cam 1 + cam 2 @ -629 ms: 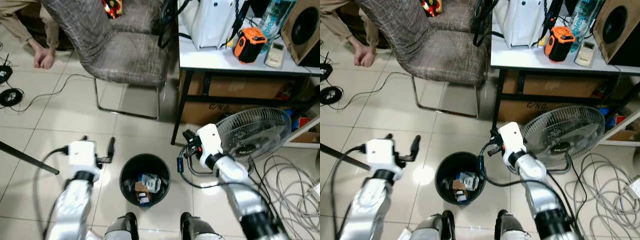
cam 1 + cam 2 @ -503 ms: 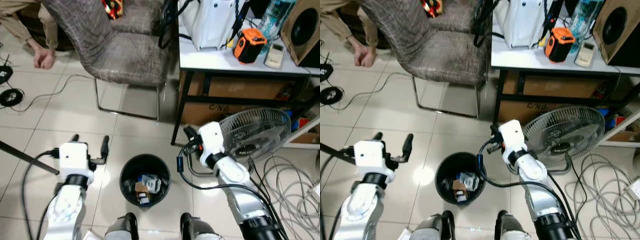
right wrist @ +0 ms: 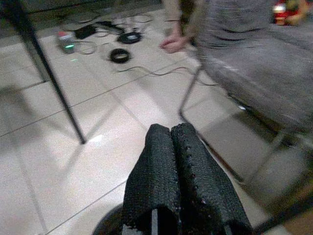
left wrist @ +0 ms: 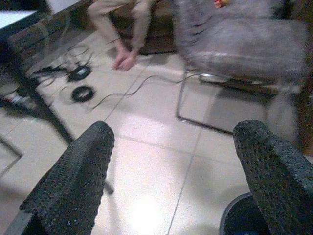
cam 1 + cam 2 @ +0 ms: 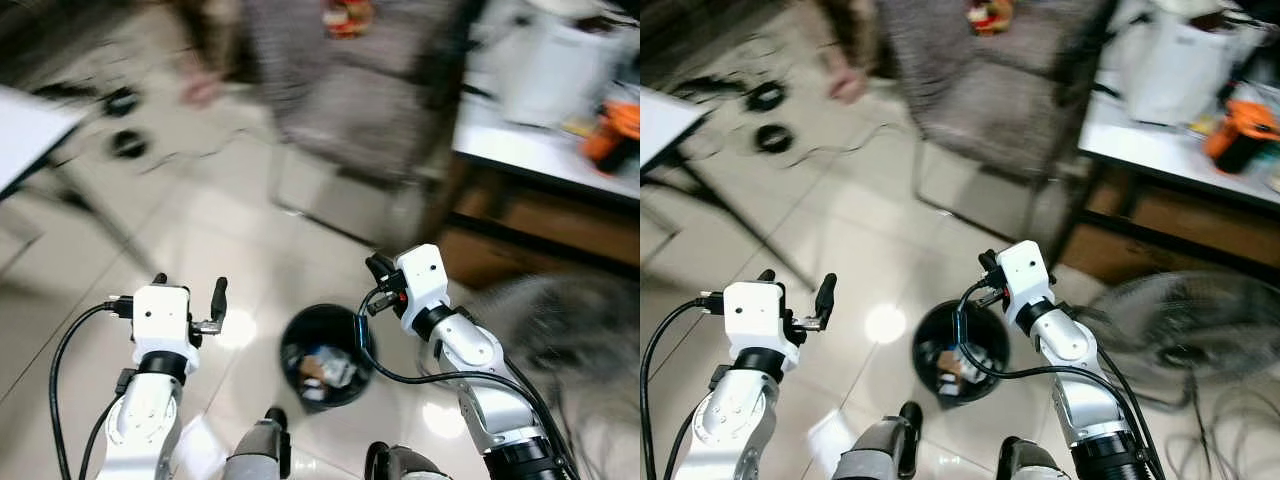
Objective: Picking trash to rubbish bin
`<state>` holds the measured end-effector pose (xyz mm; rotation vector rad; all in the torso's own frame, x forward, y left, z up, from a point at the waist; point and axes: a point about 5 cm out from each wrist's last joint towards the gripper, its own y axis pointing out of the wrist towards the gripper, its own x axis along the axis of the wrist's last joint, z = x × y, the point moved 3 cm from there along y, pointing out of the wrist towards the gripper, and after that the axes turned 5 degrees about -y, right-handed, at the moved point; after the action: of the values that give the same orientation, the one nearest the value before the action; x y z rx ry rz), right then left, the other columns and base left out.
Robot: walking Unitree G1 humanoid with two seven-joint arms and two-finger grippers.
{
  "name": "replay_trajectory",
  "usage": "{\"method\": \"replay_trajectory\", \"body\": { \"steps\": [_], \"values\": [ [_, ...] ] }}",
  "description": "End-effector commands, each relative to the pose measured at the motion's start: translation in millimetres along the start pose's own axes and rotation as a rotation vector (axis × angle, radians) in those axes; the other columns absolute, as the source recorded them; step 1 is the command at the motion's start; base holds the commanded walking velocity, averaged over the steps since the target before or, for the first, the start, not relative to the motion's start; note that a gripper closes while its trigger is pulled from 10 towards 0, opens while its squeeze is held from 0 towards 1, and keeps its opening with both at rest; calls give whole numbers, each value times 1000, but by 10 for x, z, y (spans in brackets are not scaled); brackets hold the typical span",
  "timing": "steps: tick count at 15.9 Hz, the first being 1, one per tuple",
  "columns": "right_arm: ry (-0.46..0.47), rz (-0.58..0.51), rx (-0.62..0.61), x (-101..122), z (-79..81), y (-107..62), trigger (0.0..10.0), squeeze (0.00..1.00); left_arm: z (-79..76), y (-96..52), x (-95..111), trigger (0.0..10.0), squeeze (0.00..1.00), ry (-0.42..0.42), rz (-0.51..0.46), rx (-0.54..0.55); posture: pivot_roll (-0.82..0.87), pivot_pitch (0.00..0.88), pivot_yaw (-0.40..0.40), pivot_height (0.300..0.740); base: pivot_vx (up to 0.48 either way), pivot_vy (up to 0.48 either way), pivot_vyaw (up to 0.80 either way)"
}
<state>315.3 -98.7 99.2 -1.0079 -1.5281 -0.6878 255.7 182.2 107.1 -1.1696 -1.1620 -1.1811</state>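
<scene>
One rubbish bin [image 5: 961, 350], black and round, on the tiled floor [image 5: 870, 240], below and between my two grippers. Trash [image 5: 328, 368] sits inside it, several pieces, count unreadable through the blur. My left gripper [image 5: 187, 292] is up beside the bin with nothing in it, its two fingers [image 4: 73, 181] spread wide apart. My right gripper [image 5: 985, 265] is above the bin's far rim, its two fingers [image 3: 156, 181] pressed together, nothing between them. Ahead of both grippers: one grey chair [image 3: 254, 63] on a metal frame, one person's bare feet on the floor beside it. Two dark cable coils [image 4: 80, 83] lie on the floor further off. Off my right gripper, one surface [image 5: 1160, 150] with one orange item [image 5: 1240, 135] on it. Head views are motion-blurred.
</scene>
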Motion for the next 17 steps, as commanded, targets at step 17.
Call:
{"method": "replay_trajectory", "body": {
  "steps": [17],
  "values": [
    [55,39,4,-46,36,-27,10000,0,-18,10,-68,10000,0,3,89,23,-59,202,9,740,0,0,800]
  ]
}}
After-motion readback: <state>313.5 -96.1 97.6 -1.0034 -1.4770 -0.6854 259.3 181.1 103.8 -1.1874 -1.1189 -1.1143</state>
